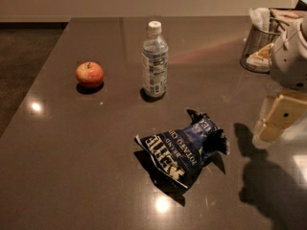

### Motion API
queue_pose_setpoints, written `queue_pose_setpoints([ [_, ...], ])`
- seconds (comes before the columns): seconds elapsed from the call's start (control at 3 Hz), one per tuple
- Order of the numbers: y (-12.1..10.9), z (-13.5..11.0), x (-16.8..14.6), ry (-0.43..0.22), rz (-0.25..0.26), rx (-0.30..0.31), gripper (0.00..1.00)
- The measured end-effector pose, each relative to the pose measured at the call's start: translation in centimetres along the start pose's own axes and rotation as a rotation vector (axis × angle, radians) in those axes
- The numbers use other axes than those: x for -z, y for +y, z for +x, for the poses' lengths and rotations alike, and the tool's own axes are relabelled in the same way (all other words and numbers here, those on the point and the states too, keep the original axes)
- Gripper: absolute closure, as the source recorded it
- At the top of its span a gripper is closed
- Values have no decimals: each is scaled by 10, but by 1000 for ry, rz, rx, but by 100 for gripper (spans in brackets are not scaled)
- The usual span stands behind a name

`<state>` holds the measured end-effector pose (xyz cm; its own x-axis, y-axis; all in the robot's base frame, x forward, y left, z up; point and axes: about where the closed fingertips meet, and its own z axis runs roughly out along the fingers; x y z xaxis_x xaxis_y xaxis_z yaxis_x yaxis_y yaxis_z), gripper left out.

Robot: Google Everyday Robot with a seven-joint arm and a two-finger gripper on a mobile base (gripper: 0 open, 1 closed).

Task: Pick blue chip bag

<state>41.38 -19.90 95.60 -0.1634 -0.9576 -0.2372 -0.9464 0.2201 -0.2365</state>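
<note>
The blue chip bag (184,146) lies crumpled on the dark table (72,166), a little right of the middle, with white block lettering facing up. My gripper (274,121) hangs at the right edge of the view, above the table and to the right of the bag, not touching it. Its shadow falls on the table just right of the bag.
A clear water bottle (155,60) with a white cap stands upright behind the bag. A red apple (89,74) sits to the bottle's left. A wire basket (259,47) with packets stands at the back right, behind my arm. The table's left edge runs along the floor.
</note>
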Motion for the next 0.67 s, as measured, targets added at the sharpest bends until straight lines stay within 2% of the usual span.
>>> queue_pose_setpoints([
  [0.33,31,-8,-15,-42,-43,12,0],
  [0.67,54,-22,-39,-72,-105,-2,0],
])
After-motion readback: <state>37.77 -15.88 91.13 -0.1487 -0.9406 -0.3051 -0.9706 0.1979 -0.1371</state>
